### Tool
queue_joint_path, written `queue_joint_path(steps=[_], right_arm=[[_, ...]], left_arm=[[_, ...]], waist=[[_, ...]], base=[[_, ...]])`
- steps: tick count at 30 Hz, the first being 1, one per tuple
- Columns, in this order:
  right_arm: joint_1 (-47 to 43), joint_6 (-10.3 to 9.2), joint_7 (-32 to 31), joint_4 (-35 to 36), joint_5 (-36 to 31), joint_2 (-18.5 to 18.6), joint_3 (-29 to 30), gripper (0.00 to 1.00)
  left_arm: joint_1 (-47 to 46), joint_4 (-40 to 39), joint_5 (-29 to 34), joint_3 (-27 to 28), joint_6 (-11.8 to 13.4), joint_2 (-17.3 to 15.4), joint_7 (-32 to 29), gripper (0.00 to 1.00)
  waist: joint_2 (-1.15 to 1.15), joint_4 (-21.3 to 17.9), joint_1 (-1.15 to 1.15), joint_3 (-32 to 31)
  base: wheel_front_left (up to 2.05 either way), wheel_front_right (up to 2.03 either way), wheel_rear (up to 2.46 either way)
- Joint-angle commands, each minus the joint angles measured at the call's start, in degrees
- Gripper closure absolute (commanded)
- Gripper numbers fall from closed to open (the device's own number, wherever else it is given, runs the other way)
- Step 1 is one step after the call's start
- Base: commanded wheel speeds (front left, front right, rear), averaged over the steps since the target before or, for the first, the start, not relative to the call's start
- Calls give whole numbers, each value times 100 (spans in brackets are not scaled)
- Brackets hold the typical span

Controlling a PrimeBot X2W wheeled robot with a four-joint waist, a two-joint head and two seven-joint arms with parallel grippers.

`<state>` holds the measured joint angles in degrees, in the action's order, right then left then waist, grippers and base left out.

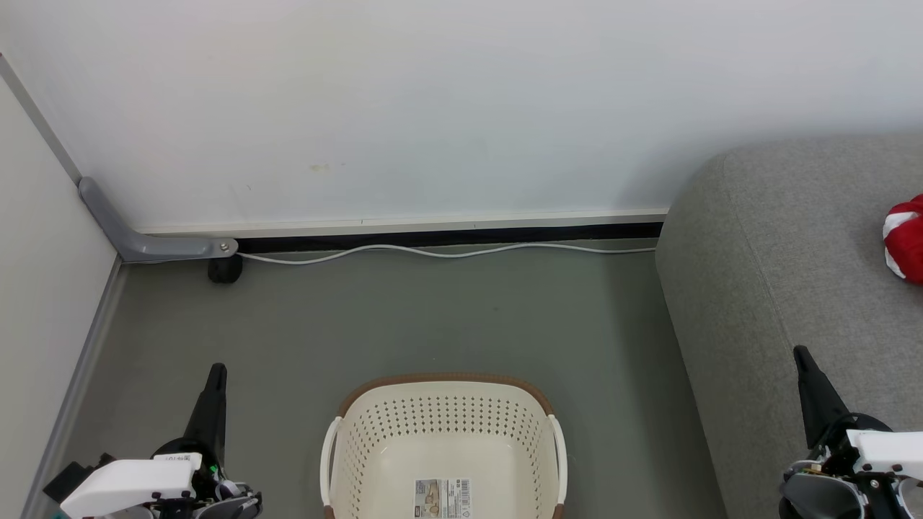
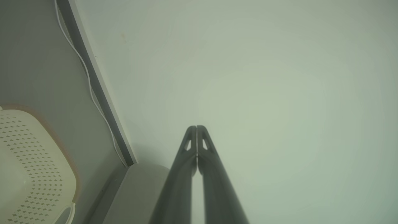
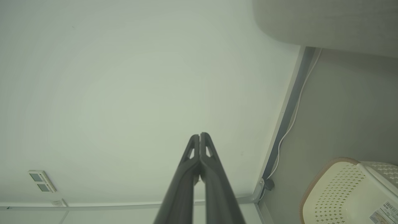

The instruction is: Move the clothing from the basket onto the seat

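Head view, nearest stuff first: left gripper (image 1: 216, 373) sits bottom left and right gripper (image 1: 802, 357) bottom right. Each is a long dark tapered spike on a white plastic wrist block. Both are pinched fully together with nothing in them. Between the two sits the basket (image 1: 447, 379): oval, cream plastic, walls punched with rows of little holes, a brown woven-look band round the rim, and white loop handles on both sides. Its smooth bottom shows a printed sticker (image 1: 442, 497). (OP)

Do the wrist views agree on the grip? (reply)

Yep. In the left wrist view the two fingers (image 2: 178, 186) meet tip to tip. They're matte dark grey with a small slot cut near each tip, and they point at plain wall. Right wrist view is the same deal, with the pair pressed together and gripping nothing. (OP)

And where's the clothing? (reply)

The clothing (image 1: 907, 238) is on the seat (image 1: 779, 252), well apart from the basket. It's a soft red bundle with white trim, cut off by the right edge of the head view. The seat is a big grey sofa with nubby woven upholstery and fat rounded corners, rising just right of the basket.

Past the basket there's dull grey-green floor (image 1: 433, 317), smooth and flat. Further back a thin white cable (image 1: 447, 252) snakes along a black skirting strip (image 1: 447, 236). At the far left are a small black caster (image 1: 225, 269) and a bent grey bracket (image 1: 144, 245). Behind it all is a plain white wall (image 1: 433, 108). (OP)
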<state>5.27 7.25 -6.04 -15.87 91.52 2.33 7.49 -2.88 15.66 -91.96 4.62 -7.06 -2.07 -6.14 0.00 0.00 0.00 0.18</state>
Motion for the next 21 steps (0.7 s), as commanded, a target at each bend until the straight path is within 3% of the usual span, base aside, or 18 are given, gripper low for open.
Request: queue_joint_path(steps=[1, 21], right_arm=[[92, 24, -48, 185, 61, 56, -93, 100], [92, 24, -49, 184, 60, 55, -91, 100]], left_arm=[[-332, -160, -20, 190, -43, -81, -36, 100], [-332, -160, -21, 190, -43, -81, -35, 100]], waist=[[0, 0, 0, 0], [0, 0, 0, 0]], base=[[0, 0, 0], [0, 0, 0]])
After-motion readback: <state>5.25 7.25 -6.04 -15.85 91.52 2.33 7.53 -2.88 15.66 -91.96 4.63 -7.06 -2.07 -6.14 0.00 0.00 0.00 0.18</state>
